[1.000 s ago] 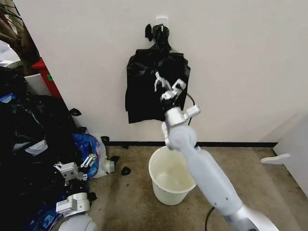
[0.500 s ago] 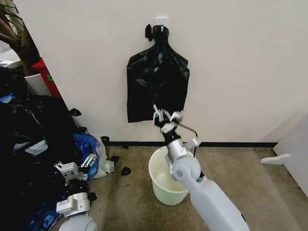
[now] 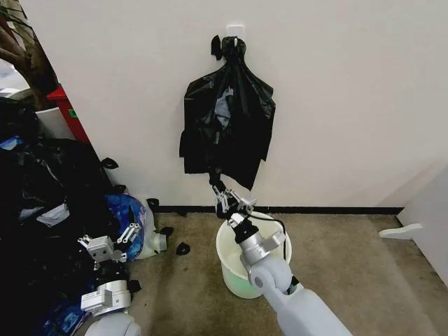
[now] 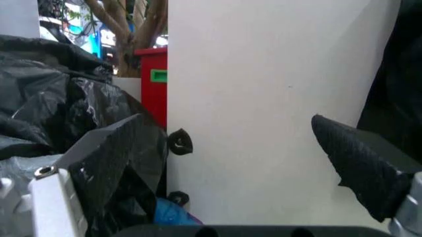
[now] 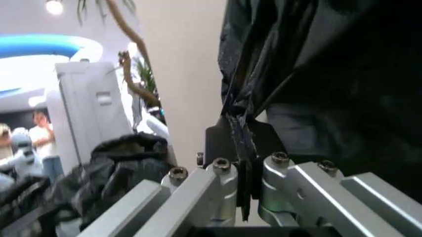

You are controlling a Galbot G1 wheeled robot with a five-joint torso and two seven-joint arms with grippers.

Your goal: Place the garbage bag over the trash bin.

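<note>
To my left a big heap of stuffed black bags (image 3: 42, 210) spreads over the floor, with a blue bag (image 3: 126, 213) tucked against its edge. Behind the heap stands a red box (image 3: 68, 112) with a green mark, and a tree trunk (image 3: 24, 63) leans up past it. Small black scraps (image 3: 182, 248) lie scattered on the brown carpet (image 3: 350, 280) near the dark skirting. The white wall (image 3: 350, 91) rises ahead, a white hook (image 3: 236, 30) fixed high on it. A white panel (image 3: 427, 210) sits to my right
</note>
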